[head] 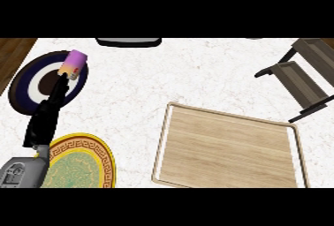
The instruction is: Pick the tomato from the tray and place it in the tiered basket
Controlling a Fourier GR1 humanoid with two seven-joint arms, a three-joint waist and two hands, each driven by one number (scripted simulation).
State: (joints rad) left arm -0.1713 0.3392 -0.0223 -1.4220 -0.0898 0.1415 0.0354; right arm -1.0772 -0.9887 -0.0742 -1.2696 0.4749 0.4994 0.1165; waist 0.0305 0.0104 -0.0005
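While my left hand (47, 115) stretches up the left of the frame, its tip meets a purple-and-orange box (73, 65) over a dark blue plate (26, 84); I cannot tell whether it grips the box. A yellow plate (91, 163) lies at lower left, just beside my forearm. The tray (228, 145) sits lower right, the basket (303, 75) upper right. Where the tomato is, I cannot tell.

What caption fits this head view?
Left hand reaches a purple-orange carton over the dark ringed plate; wooden tray bare, no tomato visible.
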